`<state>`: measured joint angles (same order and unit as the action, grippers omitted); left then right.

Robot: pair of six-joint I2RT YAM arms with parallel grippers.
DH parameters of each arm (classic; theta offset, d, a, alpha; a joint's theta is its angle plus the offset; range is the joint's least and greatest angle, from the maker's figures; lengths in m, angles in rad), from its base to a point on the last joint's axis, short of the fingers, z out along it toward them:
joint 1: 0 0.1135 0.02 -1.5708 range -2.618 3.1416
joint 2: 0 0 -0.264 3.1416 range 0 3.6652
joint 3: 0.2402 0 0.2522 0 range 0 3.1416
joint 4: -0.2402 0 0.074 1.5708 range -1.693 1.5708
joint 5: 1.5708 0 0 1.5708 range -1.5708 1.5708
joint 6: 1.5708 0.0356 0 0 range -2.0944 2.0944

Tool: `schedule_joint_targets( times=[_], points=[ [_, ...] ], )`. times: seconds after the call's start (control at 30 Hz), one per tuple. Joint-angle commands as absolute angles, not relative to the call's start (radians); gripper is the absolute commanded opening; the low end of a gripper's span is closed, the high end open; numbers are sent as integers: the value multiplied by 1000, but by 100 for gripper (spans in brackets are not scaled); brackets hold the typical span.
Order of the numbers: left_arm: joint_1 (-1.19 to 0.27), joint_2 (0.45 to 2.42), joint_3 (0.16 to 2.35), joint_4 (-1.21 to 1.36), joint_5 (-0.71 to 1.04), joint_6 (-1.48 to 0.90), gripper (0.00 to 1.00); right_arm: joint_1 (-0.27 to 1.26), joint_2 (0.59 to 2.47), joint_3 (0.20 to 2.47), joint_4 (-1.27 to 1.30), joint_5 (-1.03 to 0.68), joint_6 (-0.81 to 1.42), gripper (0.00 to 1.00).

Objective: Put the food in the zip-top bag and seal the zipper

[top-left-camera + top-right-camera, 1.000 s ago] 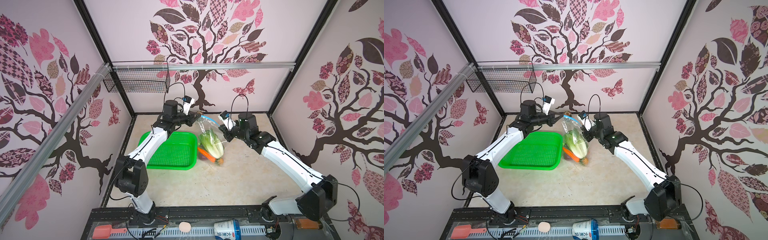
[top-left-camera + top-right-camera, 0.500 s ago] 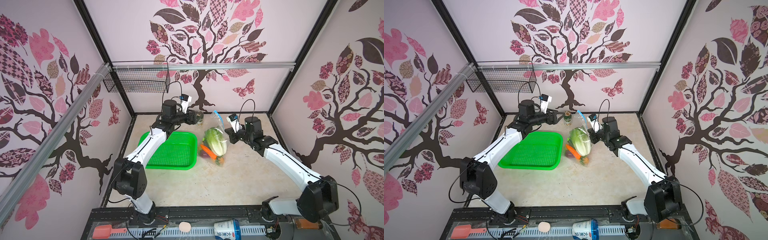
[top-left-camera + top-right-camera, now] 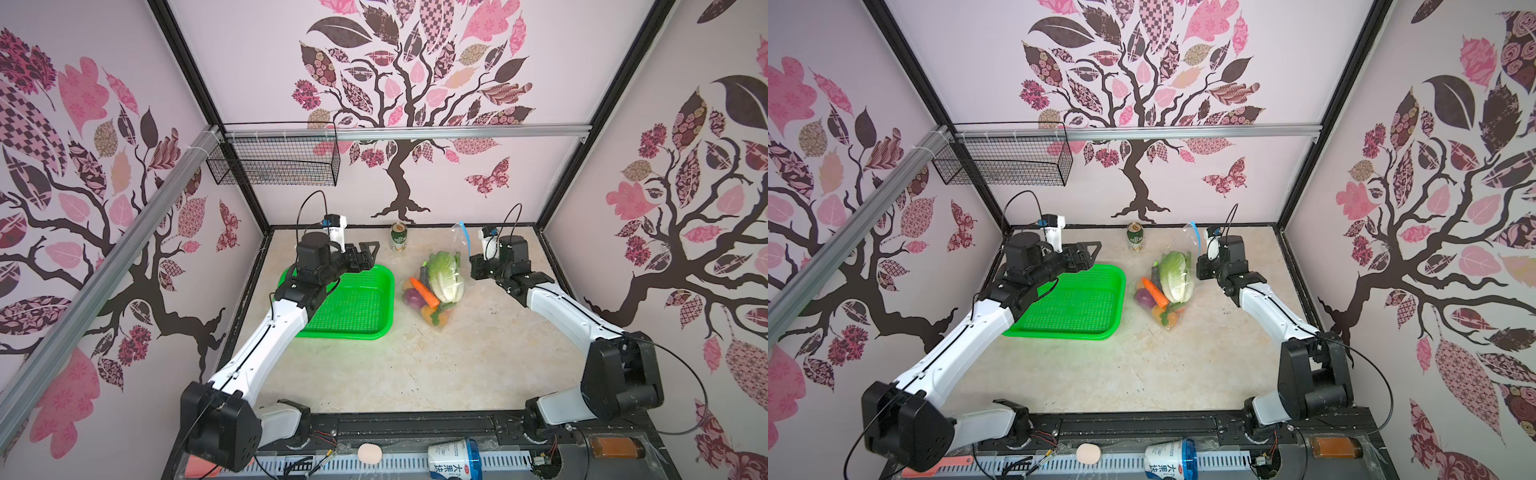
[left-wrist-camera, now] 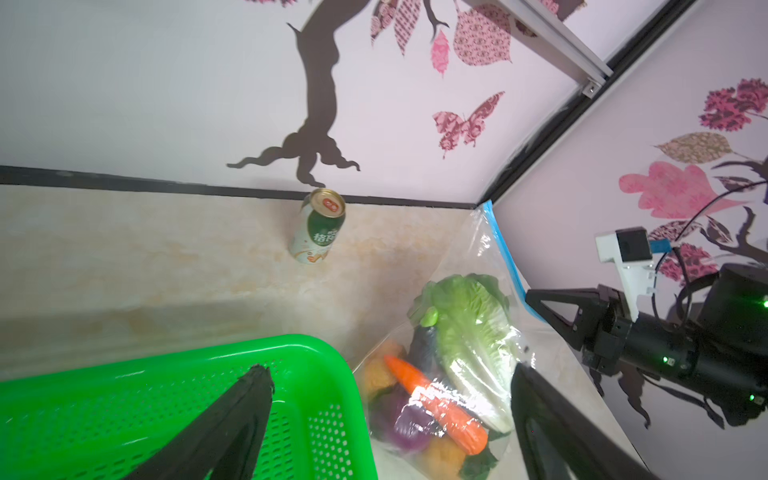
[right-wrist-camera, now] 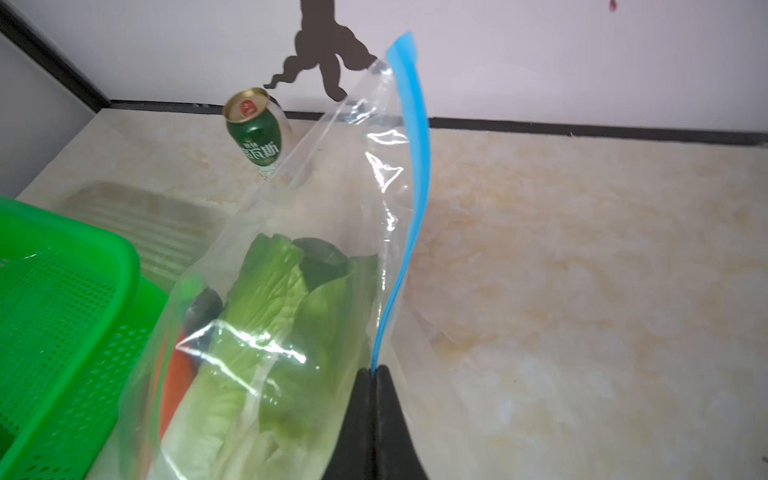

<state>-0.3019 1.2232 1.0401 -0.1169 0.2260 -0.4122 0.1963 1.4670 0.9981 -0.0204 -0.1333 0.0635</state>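
Since a second earlier, the left gripper (image 3: pixel 368 252) had left the bag's mouth and drawn back above the far edge of the green basket (image 3: pixel 357 309), jaws wide apart and empty. Both top views showed the clear bag (image 3: pixel 456 243) lying on the table (image 3: pixel 415 365) between the basket and the right gripper (image 3: pixel 473 266). It held the cabbage (image 3: pixel 444 276), carrot (image 3: pixel 424 291) and onion (image 3: pixel 411 298). A green can (image 3: pixel 399 237) stood by the back wall, well apart from both arms.

From the left wrist, the bag (image 4: pixel 473 245) lay just beyond the basket (image 4: pixel 124 415), nothing between the spread fingers (image 4: pixel 249 399) and it.

Only the right wrist view made the grip plain: the right gripper (image 5: pixel 376 370) was clamped on the blue zipper strip (image 5: pixel 415 166), the cabbage (image 5: pixel 270 332) just beside it.
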Motion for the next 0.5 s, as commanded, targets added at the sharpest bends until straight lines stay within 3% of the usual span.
schedule_joint_targets(
  times=[0.0, 0.33, 0.4, 0.47],
  points=[
    [-281, 1128, 931, -157, 86, -432, 94, 170, 1514, 982, 39, -71, 152, 0],
    [-269, 920, 784, -216, -97, -390, 98, 42, 1637, 985, 137, -90, 204, 0],
    [-261, 919, 785, -227, -100, -371, 98, 37, 1636, 1007, 112, -40, 182, 22],
    [-250, 931, 794, -247, -105, -352, 98, 37, 1613, 1016, 89, 1, 162, 52]
  ],
)
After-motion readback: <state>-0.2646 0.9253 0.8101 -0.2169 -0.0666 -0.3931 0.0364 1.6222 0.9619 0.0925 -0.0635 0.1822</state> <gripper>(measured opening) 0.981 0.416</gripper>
